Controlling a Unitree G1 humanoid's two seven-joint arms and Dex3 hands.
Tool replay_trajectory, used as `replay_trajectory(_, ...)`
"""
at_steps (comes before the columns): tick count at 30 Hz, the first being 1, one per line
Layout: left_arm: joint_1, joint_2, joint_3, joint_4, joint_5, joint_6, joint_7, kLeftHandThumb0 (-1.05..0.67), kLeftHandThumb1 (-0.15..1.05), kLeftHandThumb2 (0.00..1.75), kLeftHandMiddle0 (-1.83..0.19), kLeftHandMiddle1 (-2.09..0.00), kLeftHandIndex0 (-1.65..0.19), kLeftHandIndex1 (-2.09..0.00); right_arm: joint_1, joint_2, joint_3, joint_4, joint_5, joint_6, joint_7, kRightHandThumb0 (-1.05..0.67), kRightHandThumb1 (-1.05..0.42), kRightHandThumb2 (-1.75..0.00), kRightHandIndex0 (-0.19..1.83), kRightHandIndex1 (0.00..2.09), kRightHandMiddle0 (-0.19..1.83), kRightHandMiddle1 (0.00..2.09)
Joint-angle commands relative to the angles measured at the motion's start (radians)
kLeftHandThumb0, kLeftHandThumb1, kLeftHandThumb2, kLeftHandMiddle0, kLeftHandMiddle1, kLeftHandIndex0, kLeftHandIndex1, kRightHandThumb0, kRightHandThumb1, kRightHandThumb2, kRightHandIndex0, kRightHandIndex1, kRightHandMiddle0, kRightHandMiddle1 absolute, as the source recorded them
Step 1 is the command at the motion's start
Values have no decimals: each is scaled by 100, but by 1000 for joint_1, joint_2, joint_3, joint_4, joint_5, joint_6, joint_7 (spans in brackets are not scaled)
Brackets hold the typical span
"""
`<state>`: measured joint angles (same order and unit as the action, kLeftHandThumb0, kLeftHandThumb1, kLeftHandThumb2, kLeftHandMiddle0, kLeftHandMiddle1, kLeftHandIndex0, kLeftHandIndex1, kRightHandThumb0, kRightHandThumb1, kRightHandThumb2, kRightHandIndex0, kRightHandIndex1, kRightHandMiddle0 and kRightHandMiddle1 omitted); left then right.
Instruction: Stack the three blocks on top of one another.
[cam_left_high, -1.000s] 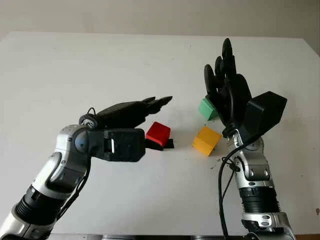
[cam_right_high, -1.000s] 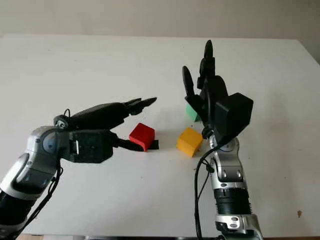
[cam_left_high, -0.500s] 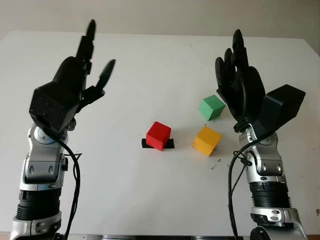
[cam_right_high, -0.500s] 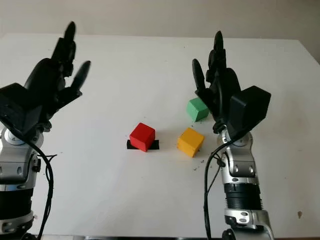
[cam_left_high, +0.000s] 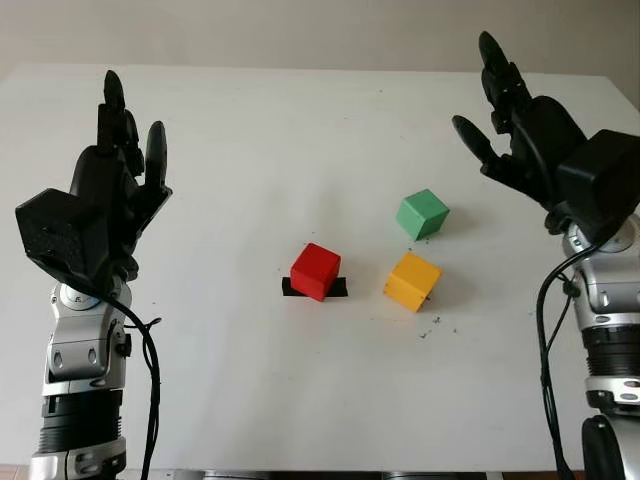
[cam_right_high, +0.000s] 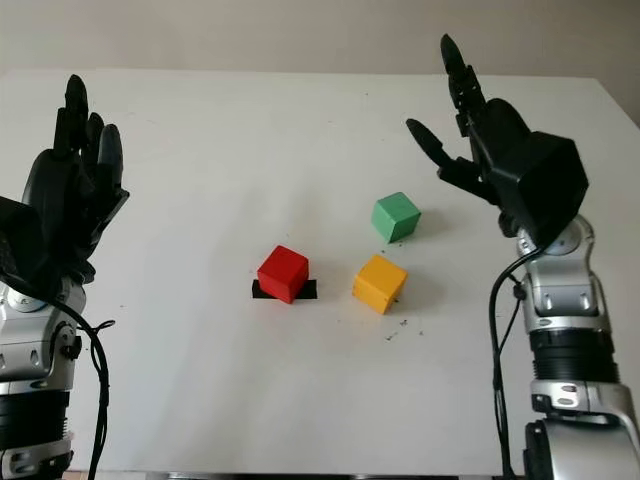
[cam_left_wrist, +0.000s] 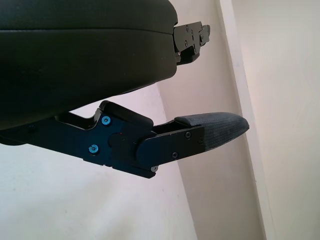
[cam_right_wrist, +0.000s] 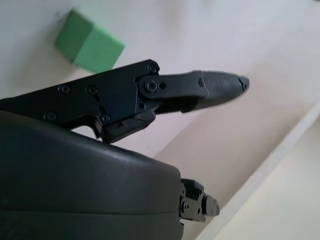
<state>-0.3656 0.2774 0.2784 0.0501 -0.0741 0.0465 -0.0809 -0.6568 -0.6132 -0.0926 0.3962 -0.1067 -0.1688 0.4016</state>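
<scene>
Three blocks lie apart near the middle of the white table (cam_left_high: 300, 400). The red block (cam_left_high: 316, 271) sits on a small black mark (cam_left_high: 338, 288). The yellow block (cam_left_high: 413, 281) is just to its right, and the green block (cam_left_high: 422, 214) stands behind the yellow one; the green block (cam_right_wrist: 88, 42) is also in the right wrist view. My left hand (cam_left_high: 115, 165) is raised at the far left, open, holding nothing. My right hand (cam_left_high: 500, 120) is raised at the far right, open, above and right of the green block.
The table's far edge (cam_left_high: 300, 68) meets a pale wall. Small dark specks (cam_left_high: 432, 325) lie on the surface in front of the yellow block.
Both arms have swung up and outward from the blocks. The left hand went from beside the red block to the far left; the right hand moved right, away from the green block.
</scene>
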Motion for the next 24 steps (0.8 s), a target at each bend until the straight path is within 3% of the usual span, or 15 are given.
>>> replay_trajectory(1, 10, 4, 10, 13, -11, -15, 4, -72, 105, 63, 19, 0, 19, 0, -45, -77, 31, 31, -52, -61, 23, -83, -104, -11, -3, 8, -1, 8)
replay_trajectory(4, 16, 4, 7, 13, -13, -22, 6, -70, 105, 65, 19, -1, 19, 0, -81, -145, 69, 61, -127, -126, 45, -81, -99, -6, -2, 8, 2, 9)
replay_trajectory(9, 20, 6, 1, 11, -6, -22, 14, -69, 105, 65, 19, -2, 19, 0, -133, -192, 108, 87, -189, -163, 63, -73, -87, -3, 0, 7, 8, 10)
replay_trajectory(24, 19, 4, -14, 5, 11, -34, 26, -68, 105, 65, 19, -2, 19, 0, -222, -237, 210, 164, -379, -302, -16, -76, -86, -6, 2, 6, 16, 9)
